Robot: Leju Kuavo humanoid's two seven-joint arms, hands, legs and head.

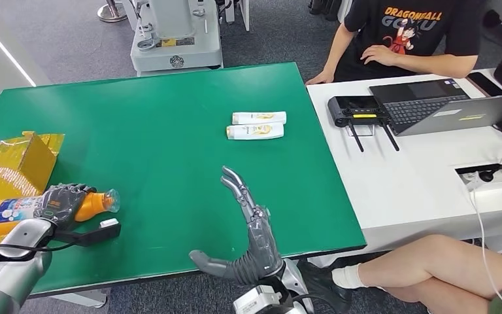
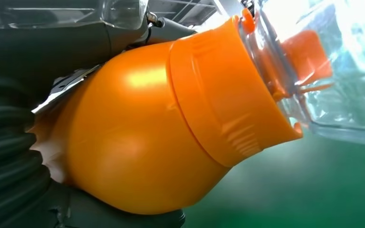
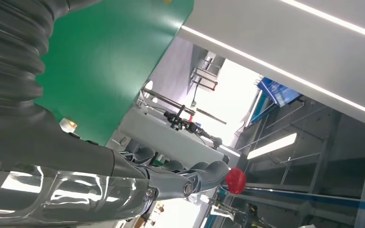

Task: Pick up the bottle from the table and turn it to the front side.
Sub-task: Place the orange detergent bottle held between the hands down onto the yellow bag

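Observation:
An orange bottle (image 1: 13, 212) with a blue-and-white label and a clear cap is held sideways above the table's near left, cap pointing right. My left hand (image 1: 62, 203) grips it around the middle. In the left wrist view the orange bottle (image 2: 142, 133) sits close against my palm, its clear cap (image 2: 323, 71) beyond. My right hand (image 1: 248, 216) is raised above the near middle of the green table (image 1: 157, 118), fingers straight and apart, holding nothing. Its fingers (image 3: 180, 180) also stretch out empty in the right wrist view.
Two white bottles (image 1: 256, 125) lie side by side at the table's far right. A yellow cardboard box (image 1: 19, 160) sits at the left edge. A white desk (image 1: 418, 170) with a laptop and controller stands to the right, with a person seated behind it and another's leg (image 1: 431, 261) nearby.

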